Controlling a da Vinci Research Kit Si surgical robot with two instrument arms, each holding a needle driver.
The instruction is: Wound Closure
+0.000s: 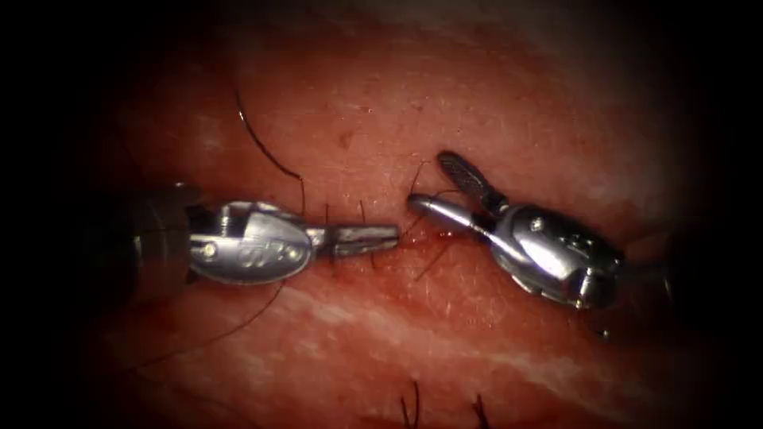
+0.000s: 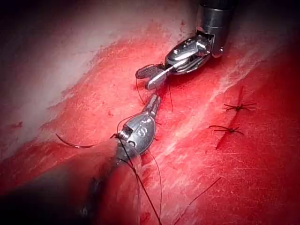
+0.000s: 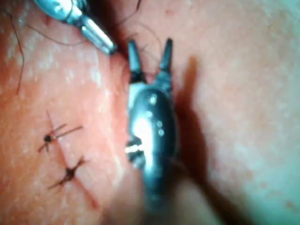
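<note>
Endoscope overhead (wrist cameras close)

We count two tools over one piece of tissue (image 1: 493, 95): the left tool (image 1: 395, 234), jaws together, and the right tool (image 1: 425, 183), jaws spread and holding nothing. We count two tied knots (image 2: 239, 107) with cut ends on the tissue, clear in the left wrist view, and at least one long dark thread (image 1: 266, 151) trailing across it. We make out one curved dark sliver (image 2: 74, 144) there, possibly the needle.
</note>
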